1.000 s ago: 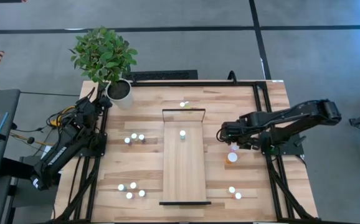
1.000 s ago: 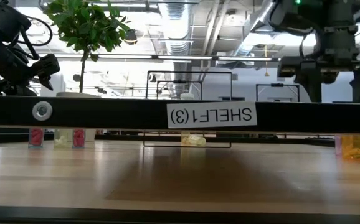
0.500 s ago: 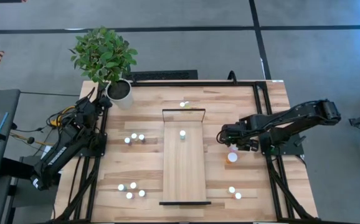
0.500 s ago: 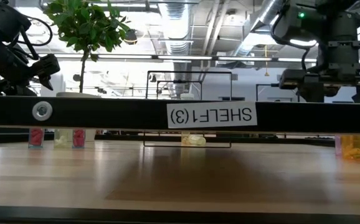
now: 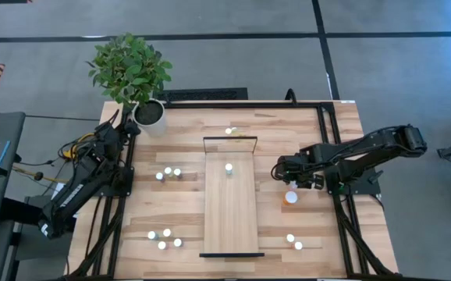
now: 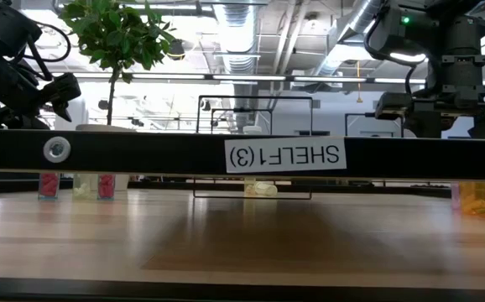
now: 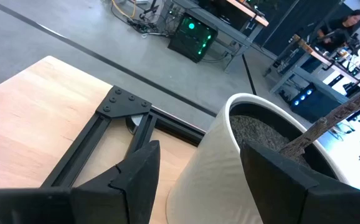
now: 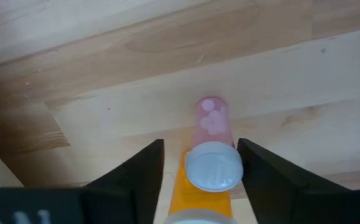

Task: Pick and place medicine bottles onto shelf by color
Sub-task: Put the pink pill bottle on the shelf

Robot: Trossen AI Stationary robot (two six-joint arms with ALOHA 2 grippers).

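My right gripper [image 8: 202, 150] points down over the table right of the shelf [image 5: 229, 211], open. Its fingers stand on either side of a small pink bottle [image 8: 212, 123] with a white cap, which stands on the table. An orange bottle [image 5: 291, 197] with a white cap stands close beside it, on the near side. One white-capped bottle [image 5: 229, 167] stands on the shelf's far part. My left gripper [image 5: 126, 125] waits open at the far left, by the white plant pot [image 7: 230, 162]. My right gripper comes from above with the pink bottle's white cap [image 8: 213, 167] between its fingers. One finger [image 8: 255, 174] stands right at the cap's edge, and I cannot tell whether it touches. The other finger [image 8: 144, 177] is apart from the cap.
Small groups of white-capped bottles [image 5: 168, 172] stand left of the shelf, at the near left [image 5: 163, 238] and at the near right [image 5: 294, 242]. One more [image 5: 230, 131] stands beyond the shelf's far end. A black frame [image 5: 331, 140] borders the table.
My right gripper has sunk a little toward the pink bottle and tipped slightly. The bottles have stayed where they were.
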